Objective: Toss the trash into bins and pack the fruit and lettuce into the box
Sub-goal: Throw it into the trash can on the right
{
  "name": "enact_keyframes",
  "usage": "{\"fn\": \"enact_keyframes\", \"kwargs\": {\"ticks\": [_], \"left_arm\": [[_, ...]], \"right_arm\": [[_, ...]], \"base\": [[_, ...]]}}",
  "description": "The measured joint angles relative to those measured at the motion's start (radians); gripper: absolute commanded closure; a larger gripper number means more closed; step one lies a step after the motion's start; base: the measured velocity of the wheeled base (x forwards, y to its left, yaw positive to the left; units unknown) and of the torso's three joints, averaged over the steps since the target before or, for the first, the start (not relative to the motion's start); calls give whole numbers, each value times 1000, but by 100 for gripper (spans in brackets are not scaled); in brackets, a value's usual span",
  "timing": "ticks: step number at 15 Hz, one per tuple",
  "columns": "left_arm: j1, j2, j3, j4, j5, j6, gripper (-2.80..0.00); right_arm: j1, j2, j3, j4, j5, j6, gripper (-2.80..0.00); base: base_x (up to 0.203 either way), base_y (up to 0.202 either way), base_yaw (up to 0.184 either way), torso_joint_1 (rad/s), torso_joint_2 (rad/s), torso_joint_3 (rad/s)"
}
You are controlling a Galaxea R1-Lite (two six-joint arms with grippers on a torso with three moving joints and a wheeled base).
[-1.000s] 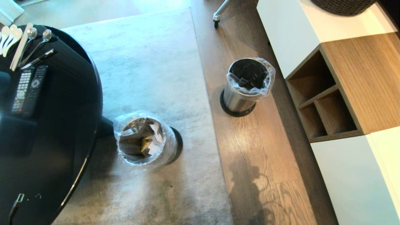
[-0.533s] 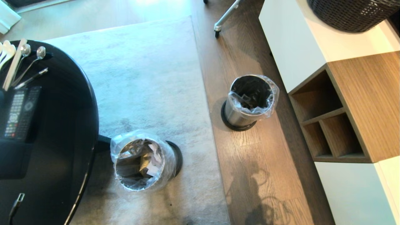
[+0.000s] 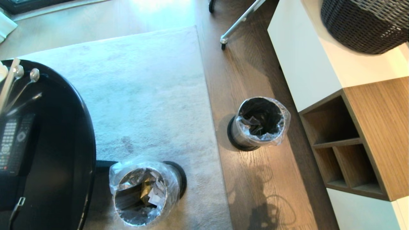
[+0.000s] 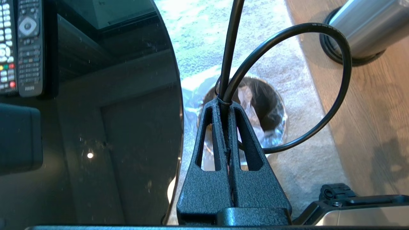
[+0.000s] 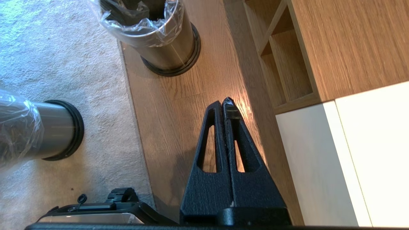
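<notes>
Two steel bins with clear liner bags stand on the floor. The near bin (image 3: 140, 195) is on the grey rug beside the black table, with white paper (image 3: 156, 197) and a gold-yellow wrapper (image 3: 145, 189) inside. The far bin (image 3: 260, 123) stands on the wooden floor and looks dark inside. My left gripper (image 4: 224, 102) is shut on a black cable (image 4: 338, 95), holding it between its tips. Shut and holding nothing, my right gripper (image 5: 222, 103) hangs over bare wooden floor near the far bin (image 5: 159, 35). Fruit, lettuce and box are out of view.
The round black table (image 3: 64, 159) at the left carries remote controls (image 3: 12, 140) and spoons (image 3: 19, 75). A white cabinet (image 3: 303, 64) with wooden cubbies (image 3: 338, 147) runs along the right, with a dark woven basket (image 3: 364, 25) on top. A wheeled chair leg (image 3: 238, 24) is at the back.
The whole head picture has slid downward, so the camera has moved: bins and table sit lower, and more of the woven basket shows. The bins keep their places on the floor.
</notes>
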Motion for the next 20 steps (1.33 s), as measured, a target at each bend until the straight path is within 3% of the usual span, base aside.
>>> {"fn": "enact_keyframes", "kwargs": {"ticks": [16,20], "left_arm": [[0,0,0,2,0,1,0],[0,0,0,2,0,1,0]], "right_arm": [[0,0,0,0,0,0,0],[1,0,0,2,0,0,0]], "base": [[0,0,0,0,0,0],[-4,6,-122,1,3,2]]}}
